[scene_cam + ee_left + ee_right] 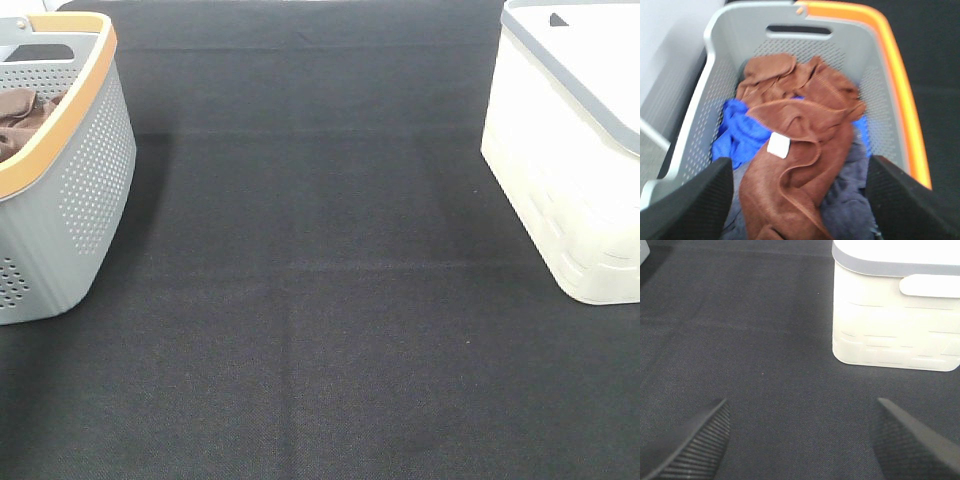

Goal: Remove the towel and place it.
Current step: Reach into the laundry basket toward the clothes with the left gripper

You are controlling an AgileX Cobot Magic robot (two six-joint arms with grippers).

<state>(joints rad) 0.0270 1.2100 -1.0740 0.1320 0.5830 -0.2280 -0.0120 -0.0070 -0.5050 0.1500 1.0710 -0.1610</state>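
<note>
Nearest the left wrist camera, the left gripper (800, 200) hangs over the grey basket (740, 30), its black jaws spread wide with nothing between them. Just beyond lies the towel (805, 125), reddish-brown terry with a stitched hem, crumpled on top of the pile inside the basket. Its small white tag (778, 145) faces up (too blurred to read any writing). A blue cloth (737, 132) shows from under one side of the towel and a dark grey cloth (850, 200) from under the other. Farther off, the basket's end wall has a handle slot (798, 30), and an orange rim (895, 75) runs along one side.

The right gripper (800, 440) hangs over the black table cover (740, 340), jaws equally wide and empty. Beyond it stands a white basket (890, 325) with a grey rim; no label can be made out on it. In the high view the two baskets sit well apart, at opposite edges.
</note>
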